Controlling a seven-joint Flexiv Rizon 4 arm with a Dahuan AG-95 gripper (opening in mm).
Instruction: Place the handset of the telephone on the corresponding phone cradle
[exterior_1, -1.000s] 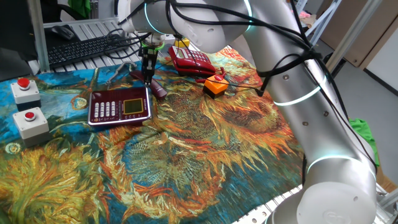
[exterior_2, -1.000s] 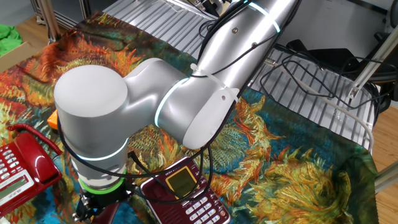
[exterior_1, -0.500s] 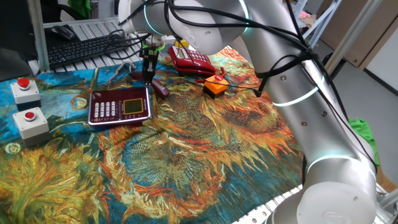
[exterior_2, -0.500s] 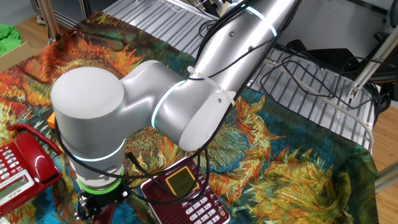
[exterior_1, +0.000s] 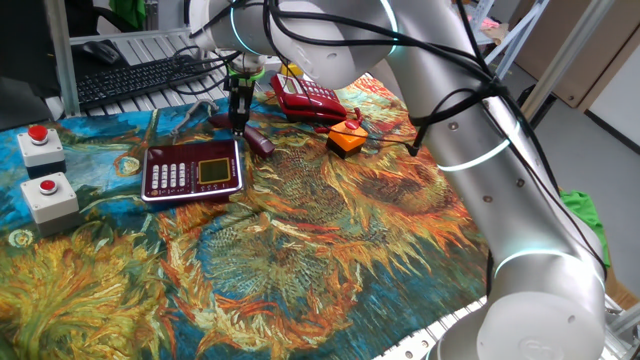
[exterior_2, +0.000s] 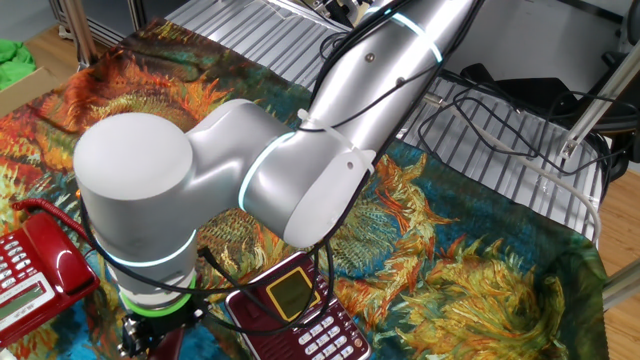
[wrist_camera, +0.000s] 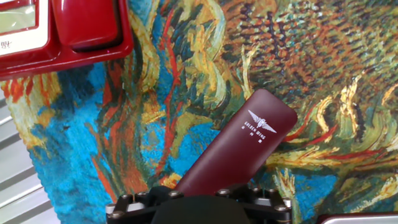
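The arm (exterior_1: 470, 140) rises from its base at the near right corner of the table, its silver links with glowing teal rings bending up and over toward the far left. Black cables run along the upper links. The wrist (exterior_2: 140, 215) points straight down, and the gripper (exterior_1: 238, 112) hangs vertical at its end, fingers aimed at the cloth. In the other fixed view the bulky wrist joint hides most of the gripper, so only its dark body shows below the green ring. In the hand view the gripper's black frame (wrist_camera: 199, 208) fills the bottom edge, its jaws closed on the handset (wrist_camera: 233, 149).
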